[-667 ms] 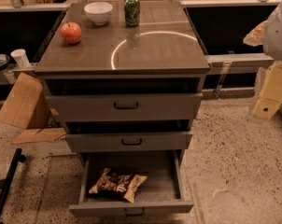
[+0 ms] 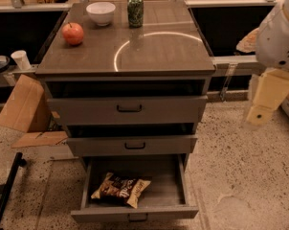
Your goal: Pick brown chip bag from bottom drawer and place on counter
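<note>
1. The bottom drawer point(image 2: 111, 214) is standing pulled out, and the brown chip bag point(image 2: 120, 189) is lying flat inside it, toward the front left, with nothing touching it.
2. The pick is not yet begun: grasping, lifting and setting the bag on the counter point(image 2: 159, 51) are all remaining.
3. The gripper point(image 2: 264, 99) is hanging at the right edge, well apart from the cabinet and pointing down. I cannot tell whether it is wide or narrow.

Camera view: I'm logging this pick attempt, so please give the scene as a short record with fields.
brown chip bag: lying in the bottom drawer, toward its front left
bottom drawer: pulled open
counter: holds apple, white bowl and green can on its back half
gripper: off to the right, higher than the counter, well apart from the bag
task state: bag not yet picked
</note>
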`<state>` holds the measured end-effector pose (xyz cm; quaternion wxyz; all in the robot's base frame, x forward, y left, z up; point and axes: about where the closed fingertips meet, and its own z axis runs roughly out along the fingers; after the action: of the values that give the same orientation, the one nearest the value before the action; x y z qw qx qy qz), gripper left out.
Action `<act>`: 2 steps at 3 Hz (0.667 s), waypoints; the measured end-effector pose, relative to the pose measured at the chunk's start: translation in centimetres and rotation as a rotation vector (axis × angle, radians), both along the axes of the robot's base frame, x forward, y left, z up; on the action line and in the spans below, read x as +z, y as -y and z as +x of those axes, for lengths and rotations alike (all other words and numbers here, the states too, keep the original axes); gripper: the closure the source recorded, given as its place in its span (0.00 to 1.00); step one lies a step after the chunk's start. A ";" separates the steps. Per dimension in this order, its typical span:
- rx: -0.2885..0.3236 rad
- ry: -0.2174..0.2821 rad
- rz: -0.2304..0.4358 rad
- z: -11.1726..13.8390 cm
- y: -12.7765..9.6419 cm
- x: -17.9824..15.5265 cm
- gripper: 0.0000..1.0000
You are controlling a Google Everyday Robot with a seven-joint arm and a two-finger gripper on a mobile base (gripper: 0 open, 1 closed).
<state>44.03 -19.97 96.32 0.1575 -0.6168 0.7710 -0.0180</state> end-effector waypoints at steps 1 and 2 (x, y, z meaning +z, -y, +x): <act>0.046 -0.041 0.036 -0.1 -2.9 -3.6 0.00; 0.081 -0.105 0.098 -0.6 -6.2 -8.0 0.00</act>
<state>43.43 -13.77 88.28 0.1477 -0.6393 0.7524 0.0585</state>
